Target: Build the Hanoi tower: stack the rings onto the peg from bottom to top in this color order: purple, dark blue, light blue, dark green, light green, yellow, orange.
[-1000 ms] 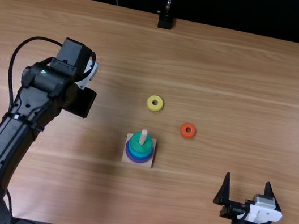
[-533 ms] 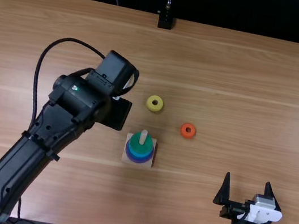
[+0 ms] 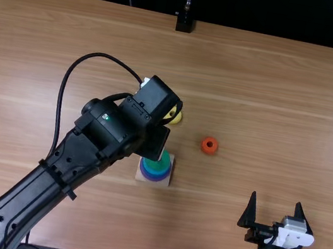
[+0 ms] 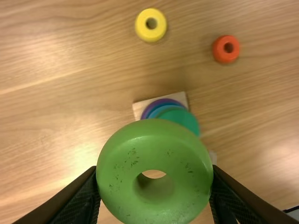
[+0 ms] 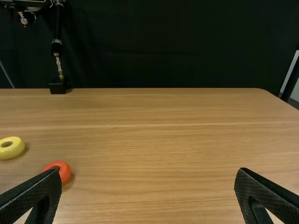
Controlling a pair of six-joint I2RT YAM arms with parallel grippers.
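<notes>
In the top view my left gripper [image 3: 156, 141] is above the back left of the peg's square base [image 3: 143, 177], its fingertips hidden beneath the arm. The left wrist view has that gripper [image 4: 155, 179] shut on the light green ring [image 4: 114, 163], which partly covers the stack. The dark green ring [image 4: 180, 118] lies on top there, over blue and purple rings [image 4: 150, 106]. The yellow ring [image 3: 175, 119] is partly behind the arm; the orange ring [image 3: 209, 146] lies to its right. My right gripper [image 3: 277, 199] stands open at the front right, and is open in its wrist view [image 5: 148, 173].
The left arm [image 3: 47, 188] slants from the front left across the table [image 3: 272, 104]. A dark stand [image 3: 184, 24] is at the table's back edge. A cable loops beside the left arm.
The left arm has swung right, from the left side of the table to the stack, and now covers the peg and part of the yellow ring. The right arm has kept still.
</notes>
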